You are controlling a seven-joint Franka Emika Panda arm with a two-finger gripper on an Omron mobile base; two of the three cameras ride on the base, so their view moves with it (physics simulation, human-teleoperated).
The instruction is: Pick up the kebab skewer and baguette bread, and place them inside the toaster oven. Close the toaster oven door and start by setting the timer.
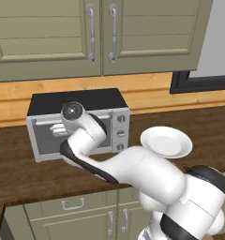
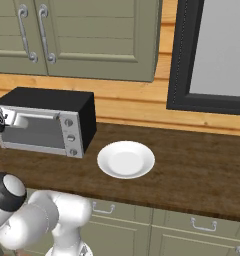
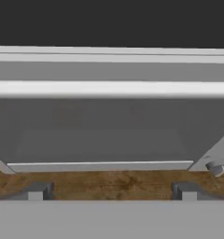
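The gripper (image 3: 112, 191) is seen in the hand view with its two dark fingertips (image 3: 35, 191) set wide apart near the lower corners, nothing being held between them. It is pointed squarely at the toaster oven door (image 3: 109, 126), whose grey glass panel lies just ahead, with the horizontal silver bar handle (image 3: 112, 87) running across above the glass. A strip of the brown wooden counter (image 3: 109, 179) is seen beneath the door's lower edge. In the left base view the hand is held close against the front of the toaster oven (image 1: 77, 123), over the left and middle part of the door, and the three round knobs (image 1: 120, 133) are found in a column at the oven's right. The door appears closed. Whether the fingertips touch the door cannot be told. A white plate (image 2: 126, 159) rests on the counter just to the right of the oven, with nothing on it. Green cabinets (image 1: 95, 33) hang above.
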